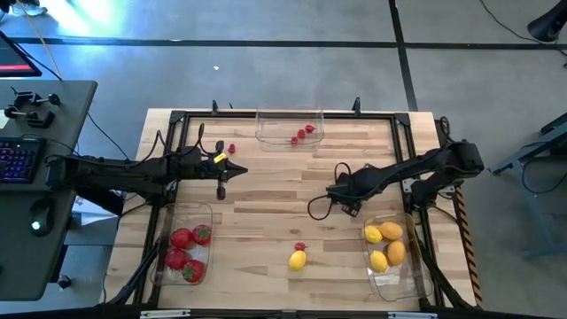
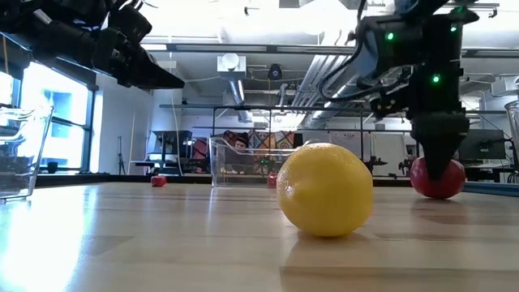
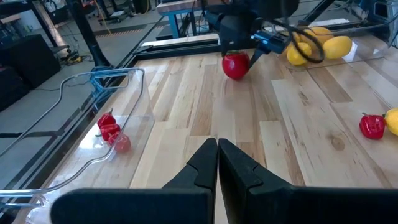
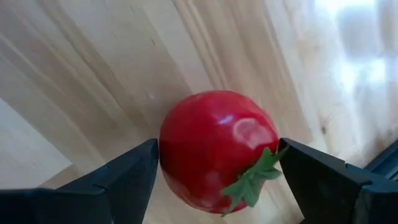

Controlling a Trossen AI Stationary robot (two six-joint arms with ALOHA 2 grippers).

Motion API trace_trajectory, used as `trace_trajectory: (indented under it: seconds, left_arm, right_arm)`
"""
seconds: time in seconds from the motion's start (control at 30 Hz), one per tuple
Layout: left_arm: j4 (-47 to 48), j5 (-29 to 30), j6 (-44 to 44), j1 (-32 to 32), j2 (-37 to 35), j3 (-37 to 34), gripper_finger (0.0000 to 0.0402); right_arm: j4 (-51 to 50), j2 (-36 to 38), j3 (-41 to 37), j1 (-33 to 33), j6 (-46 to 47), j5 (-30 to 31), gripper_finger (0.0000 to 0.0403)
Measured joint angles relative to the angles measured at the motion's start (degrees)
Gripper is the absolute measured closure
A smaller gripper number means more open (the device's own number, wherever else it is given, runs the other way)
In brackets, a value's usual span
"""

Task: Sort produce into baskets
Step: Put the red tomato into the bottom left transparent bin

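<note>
A round red tomato (image 4: 214,149) with a green top sits on the wooden table between the fingers of my right gripper (image 4: 217,162); in the high view that gripper (image 1: 337,193) hides it. My left gripper (image 3: 217,152) is shut and empty, above the table left of centre (image 1: 221,188). A yellow lemon (image 1: 298,260) and a small red fruit (image 1: 299,246) lie loose near the front edge. Three clear baskets stand on the table: a far one (image 1: 266,133) with red berries, a near left one (image 1: 211,257) with red fruits, and a near right one (image 1: 409,275) with lemons. My right gripper pinches the tomato between its two fingers, one on each of its round sides (image 4: 168,155). The fingers come from above, pointing down (image 2: 438,158). The tomato's underside seems to rest on the table (image 2: 438,195), and its green top (image 4: 252,180) is turned sideways toward one finger.
A black metal frame (image 1: 177,115) runs round the wooden table. One small red berry lies loose by the far left corner. Bare wood lies in the middle, between the two arms. A desk with a keyboard (image 1: 18,159) stands left of the table.
</note>
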State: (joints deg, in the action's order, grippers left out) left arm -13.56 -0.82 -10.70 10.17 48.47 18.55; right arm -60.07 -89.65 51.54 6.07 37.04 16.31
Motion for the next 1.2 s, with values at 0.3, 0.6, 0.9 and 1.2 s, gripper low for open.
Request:
trace_trajectory:
  seconds: [0.3, 0.6, 0.9, 1.2]
  left_arm:
    - [0.02, 0.00, 0.00, 0.01, 0.00, 0.01, 0.0401]
    - [0.00, 0.00, 0.00, 0.01, 0.00, 0.00, 0.0401]
    - [0.00, 0.00, -0.24, 0.01, 0.00, 0.02, 0.0401]
    - [-0.04, -0.05, -3.86, -2.54, 0.02, 0.02, 0.0400]
  right_arm:
    - [1.17, -0.37, -0.95, -2.83, 0.29, -2.22, 0.0084]
    - [0.77, -0.39, 1.00, -3.10, -1.50, -4.35, 0.0151]
    - [10.72, 2.72, 6.48, -0.40, -5.39, -2.59, 0.0167]
    - [53.16, 3.15, 0.67, -1.15, -18.14, -3.03, 0.0169]
